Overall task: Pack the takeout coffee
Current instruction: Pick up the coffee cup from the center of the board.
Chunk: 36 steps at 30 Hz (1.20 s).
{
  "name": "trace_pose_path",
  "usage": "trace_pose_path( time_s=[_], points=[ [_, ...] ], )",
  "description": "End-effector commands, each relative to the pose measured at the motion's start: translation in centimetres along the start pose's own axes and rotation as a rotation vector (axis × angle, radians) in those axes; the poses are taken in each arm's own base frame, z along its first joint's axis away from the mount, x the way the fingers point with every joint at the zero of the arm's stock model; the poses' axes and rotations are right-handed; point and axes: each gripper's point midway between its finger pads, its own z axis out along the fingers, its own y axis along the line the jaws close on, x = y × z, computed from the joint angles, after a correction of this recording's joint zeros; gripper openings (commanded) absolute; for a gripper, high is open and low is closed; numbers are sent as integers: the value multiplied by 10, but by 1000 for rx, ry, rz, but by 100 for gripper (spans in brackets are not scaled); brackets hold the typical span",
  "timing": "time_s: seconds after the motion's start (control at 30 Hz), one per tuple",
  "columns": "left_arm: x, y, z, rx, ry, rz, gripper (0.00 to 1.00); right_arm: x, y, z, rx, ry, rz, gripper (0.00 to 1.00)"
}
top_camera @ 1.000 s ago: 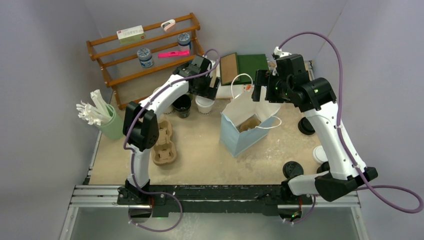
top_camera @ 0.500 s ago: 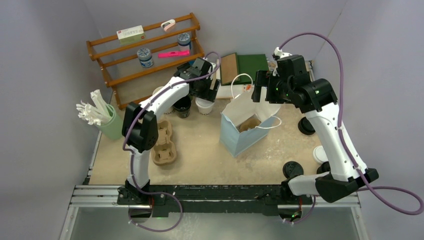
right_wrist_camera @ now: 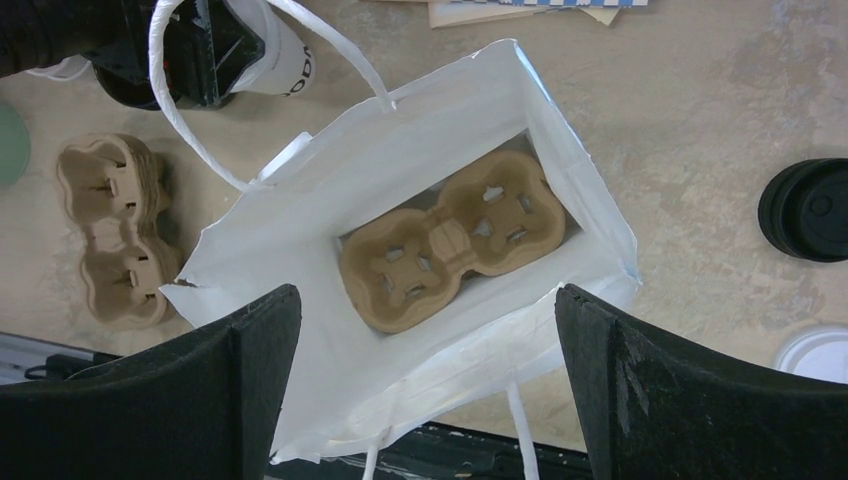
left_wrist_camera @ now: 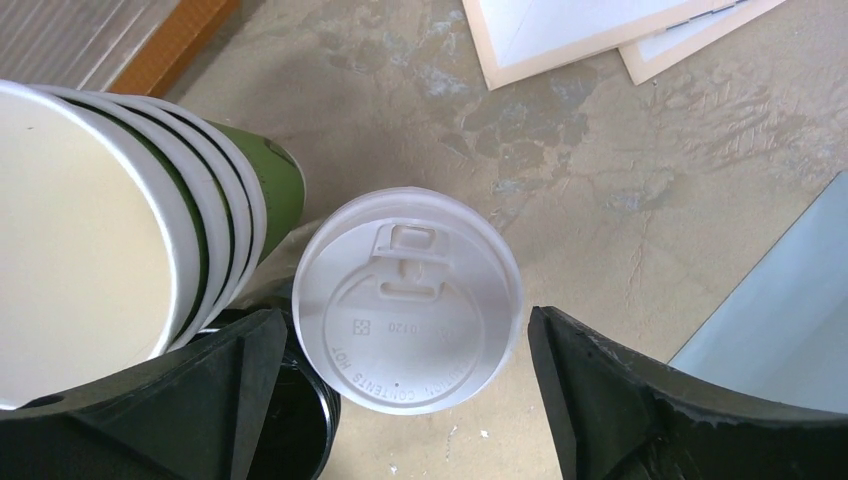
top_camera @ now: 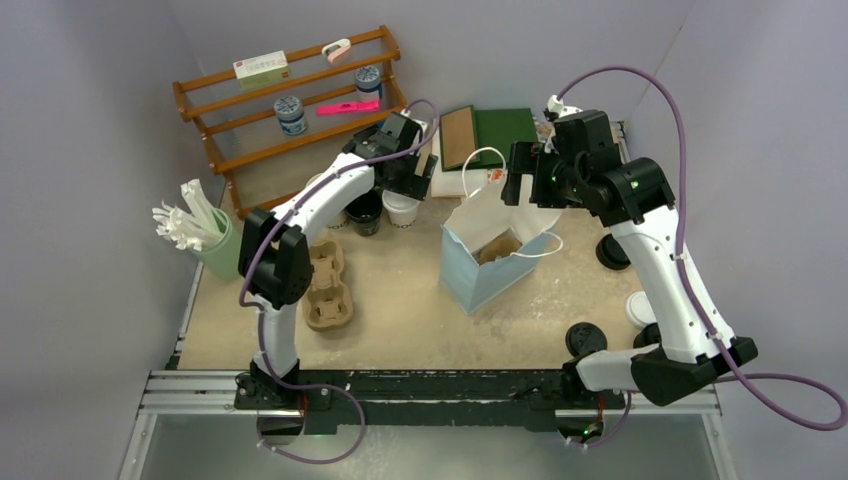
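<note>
The cream-white takeout coffee cup with its white lid (left_wrist_camera: pixel 408 300) stands upright on the table, between my left gripper's (left_wrist_camera: pixel 405 400) open fingers. Its lid stands about equally close to both fingers. The black cup (left_wrist_camera: pixel 290 425) stands right beside it, partly under my left finger. In the top view the white cup (top_camera: pixel 402 208) and the black cup (top_camera: pixel 364 212) sit below my left gripper (top_camera: pixel 402 172). My right gripper (right_wrist_camera: pixel 430 400) hangs open over the light-blue paper bag (right_wrist_camera: pixel 300 220), with nothing between its fingers. A brown pulp carrier (right_wrist_camera: pixel 455 240) lies in the bag.
A stack of lidless cream cups (left_wrist_camera: pixel 100 230) stands left of the white cup. Spare carriers (top_camera: pixel 328 290) lie left of the bag (top_camera: pixel 470 275). Loose black lids (top_camera: pixel 612 250) (top_camera: pixel 585 338) and a white lid (top_camera: pixel 638 308) lie to the right. A green holder (top_camera: pixel 222 250) and a wooden shelf (top_camera: pixel 290 100) stand at the left.
My left gripper has shifted slightly left and back over the white-lidded cup. The right arm and the bag have stayed where they were.
</note>
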Motion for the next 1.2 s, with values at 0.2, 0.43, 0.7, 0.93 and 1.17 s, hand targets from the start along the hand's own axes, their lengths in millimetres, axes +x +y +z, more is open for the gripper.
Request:
trace_pose_path(
  time_s=[0.2,0.43,0.7,0.93,1.17],
  points=[
    [-4,0,-14,4,-20,21,95,-1,5,-5,-37,-10,9,99],
    [4,-3,-6,19,7,28,95,0,5,-4,-37,-6,16,99],
    [8,-5,-1,26,24,38,92,0,5,-4,-35,-5,18,99],
    [8,-4,4,19,34,48,82,-2,5,-3,-32,-9,12,99],
    [13,-3,8,11,51,49,89,-5,5,-2,-27,-9,0,99]
  ],
)
